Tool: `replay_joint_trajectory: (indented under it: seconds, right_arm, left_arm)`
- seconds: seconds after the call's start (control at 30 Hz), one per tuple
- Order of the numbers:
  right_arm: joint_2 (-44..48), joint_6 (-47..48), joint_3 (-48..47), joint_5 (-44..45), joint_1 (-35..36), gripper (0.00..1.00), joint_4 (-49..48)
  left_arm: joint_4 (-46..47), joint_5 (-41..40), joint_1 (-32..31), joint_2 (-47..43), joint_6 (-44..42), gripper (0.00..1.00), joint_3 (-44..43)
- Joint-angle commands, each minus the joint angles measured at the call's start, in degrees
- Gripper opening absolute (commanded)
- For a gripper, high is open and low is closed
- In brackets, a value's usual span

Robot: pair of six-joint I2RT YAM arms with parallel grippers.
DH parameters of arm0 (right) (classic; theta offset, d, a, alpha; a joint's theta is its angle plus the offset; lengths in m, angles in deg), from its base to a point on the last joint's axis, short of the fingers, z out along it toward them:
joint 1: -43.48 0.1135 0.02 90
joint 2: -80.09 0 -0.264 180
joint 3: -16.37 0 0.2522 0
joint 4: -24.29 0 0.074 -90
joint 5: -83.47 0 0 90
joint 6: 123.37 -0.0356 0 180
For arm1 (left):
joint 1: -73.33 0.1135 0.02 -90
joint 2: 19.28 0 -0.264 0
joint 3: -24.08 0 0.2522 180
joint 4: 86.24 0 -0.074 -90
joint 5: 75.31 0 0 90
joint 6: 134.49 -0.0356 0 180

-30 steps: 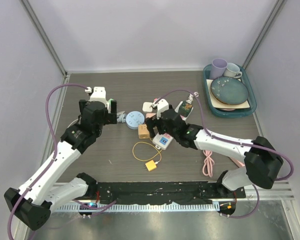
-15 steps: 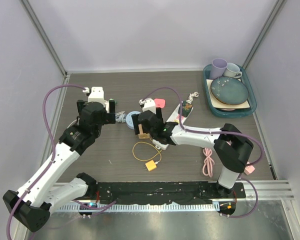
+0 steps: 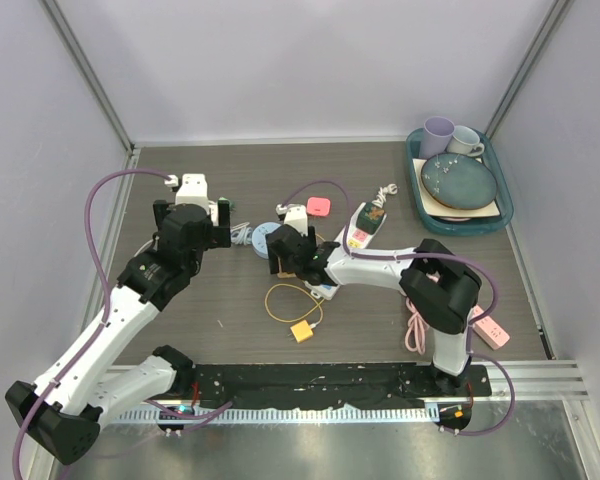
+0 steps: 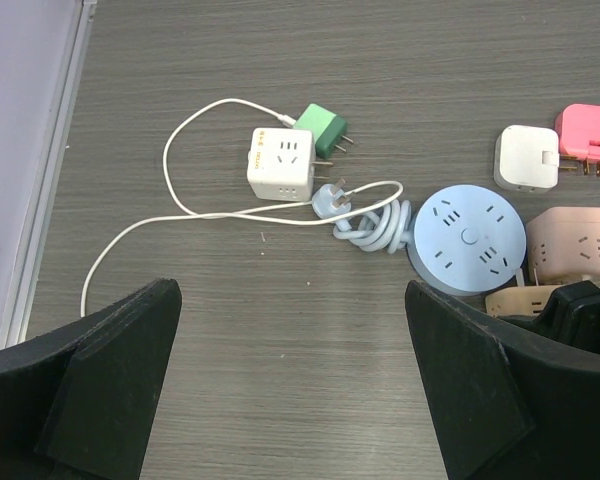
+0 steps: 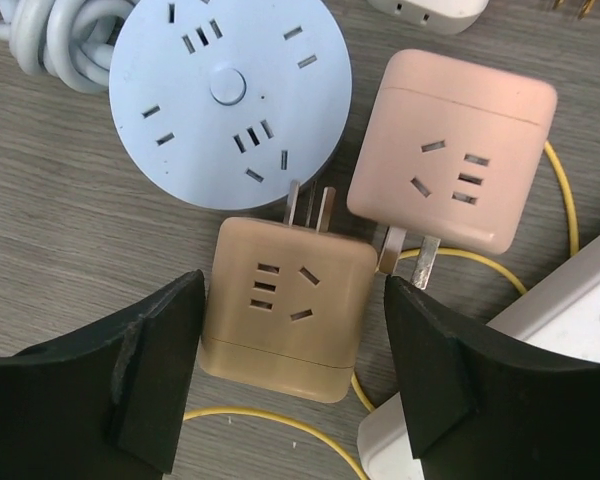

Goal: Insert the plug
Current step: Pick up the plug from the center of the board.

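A tan cube plug (image 5: 285,305) lies on the table, its prongs pointing at the round blue socket strip (image 5: 230,100). My right gripper (image 5: 295,335) is open and straddles the tan cube, with a narrow gap on each side. A pink cube socket (image 5: 455,165) lies just right of it. From above, the right gripper (image 3: 288,262) sits beside the blue strip (image 3: 268,238). My left gripper (image 4: 290,380) is open over bare table, left of the blue strip (image 4: 470,238), whose grey-blue plug (image 4: 332,198) lies beside it.
A white cube socket (image 4: 280,163) and green plug (image 4: 320,130) lie at the back left. A white adapter (image 4: 525,158) and pink adapter (image 4: 588,145) lie behind the strip. A yellow cable (image 3: 301,331), pink cable (image 3: 416,325) and teal dish tray (image 3: 416,190) are to the right.
My right arm has come down and slightly left to the tan cube by the blue strip, and its jaws have narrowed around the cube. The left arm has hardly moved.
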Motion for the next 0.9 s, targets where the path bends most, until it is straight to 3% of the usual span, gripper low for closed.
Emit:
replay_joint_trajectory:
  seconds: [0.0, 0.13, 0.27, 0.4, 0.53, 0.87]
  right_arm:
    - [-0.29, -2.75, -2.44, -1.18, 0.24, 0.73, -0.32]
    - [0.23, -3.1, -2.27, -1.8, 0.24, 0.63, -0.41]
    - [2.95, -3.28, -1.57, -1.98, 0.24, 0.28, -0.67]
    - [7.43, -4.07, 0.98, -2.06, 0.16, 0.1, -2.77]
    - [14.28, -5.82, 6.77, -2.94, 0.16, 0.01, -11.02]
    - [31.95, -13.11, 27.41, -8.3, -1.86, 0.01, -41.85]
  left_arm:
    - [1.57, -0.1, 0.2, -0.85, 0.12, 1.0, 0.51]
    - [1.57, 0.17, 0.2, -0.59, 0.21, 1.0, 0.51]
    - [1.83, 1.75, 0.2, -0.68, 1.17, 1.0, 0.69]
    - [2.18, 3.77, 0.2, -1.99, 3.89, 1.0, 1.12]
    - [2.88, 7.54, 0.2, -5.5, 9.6, 1.0, 3.49]
    - [20.18, 18.88, 0.2, -17.81, 28.85, 1.0, 16.23]
